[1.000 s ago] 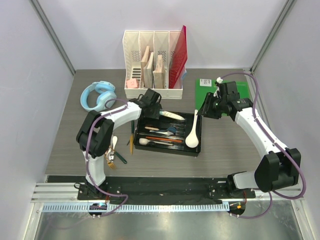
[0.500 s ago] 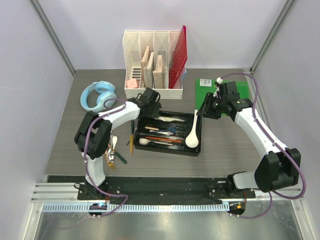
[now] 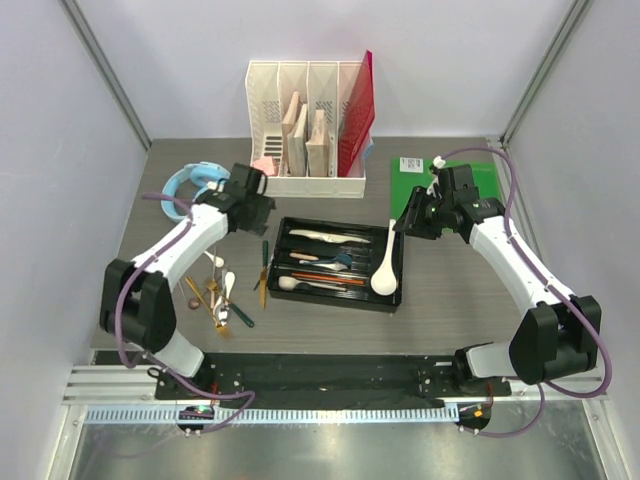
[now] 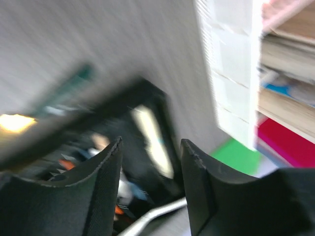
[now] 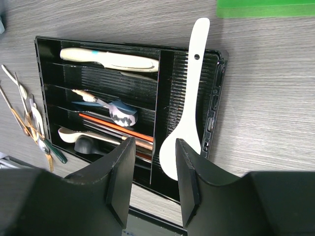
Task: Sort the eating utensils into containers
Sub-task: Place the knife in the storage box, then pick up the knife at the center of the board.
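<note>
The black cutlery tray [image 3: 398, 285] lies mid-table and holds several utensils. A large white spoon [image 3: 385, 262] lies in its right compartment, also in the right wrist view [image 5: 184, 113]. A white-handled piece [image 3: 320, 236] lies in the back compartment. Several gold, silver and white utensils [image 3: 215, 295] lie loose on the table left of the tray, with a green-handled piece [image 3: 265, 252] beside its left wall. My left gripper [image 3: 255, 203] is open and empty, left of the tray's back corner; its wrist view [image 4: 150, 145] is blurred. My right gripper [image 3: 405, 222] is open and empty above the tray's right end [image 5: 155, 142].
A white slotted file organizer [image 3: 307, 120] with wooden boards and a red folder stands at the back. Blue headphones [image 3: 190, 185] lie at the back left, close to the left arm. A green pad [image 3: 440, 170] lies at the back right.
My left arm has swung left, away from the tray toward the headphones. The white-handled piece that was at its jaws now lies in the tray's back compartment. The right arm has not moved.
</note>
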`<state>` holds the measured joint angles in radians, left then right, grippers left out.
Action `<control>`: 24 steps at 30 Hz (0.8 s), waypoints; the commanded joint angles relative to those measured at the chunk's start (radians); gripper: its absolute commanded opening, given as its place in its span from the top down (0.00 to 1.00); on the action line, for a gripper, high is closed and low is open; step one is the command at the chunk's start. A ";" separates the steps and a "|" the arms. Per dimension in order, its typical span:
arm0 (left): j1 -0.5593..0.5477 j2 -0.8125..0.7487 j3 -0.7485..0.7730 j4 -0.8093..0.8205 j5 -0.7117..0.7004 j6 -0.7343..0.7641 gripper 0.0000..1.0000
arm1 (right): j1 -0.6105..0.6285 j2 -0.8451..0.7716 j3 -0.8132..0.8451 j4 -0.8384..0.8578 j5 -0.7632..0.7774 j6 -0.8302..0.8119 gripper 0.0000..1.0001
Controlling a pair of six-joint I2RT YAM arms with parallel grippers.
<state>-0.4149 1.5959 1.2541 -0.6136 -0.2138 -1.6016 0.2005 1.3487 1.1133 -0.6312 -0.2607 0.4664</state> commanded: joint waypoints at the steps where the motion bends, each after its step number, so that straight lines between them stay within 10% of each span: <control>1: 0.119 -0.085 -0.122 -0.144 -0.018 0.317 0.48 | -0.007 -0.014 -0.015 0.033 -0.005 0.012 0.57; 10: 0.203 0.068 -0.182 -0.008 0.258 0.577 0.47 | -0.007 0.038 -0.006 0.065 -0.066 0.060 0.57; 24: 0.203 0.151 -0.117 -0.029 0.277 0.704 0.47 | -0.018 0.056 -0.046 0.096 -0.078 0.103 0.58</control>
<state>-0.2100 1.7451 1.1103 -0.6468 0.0322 -0.9573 0.1890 1.4078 1.0878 -0.5777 -0.3191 0.5354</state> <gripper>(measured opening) 0.530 0.419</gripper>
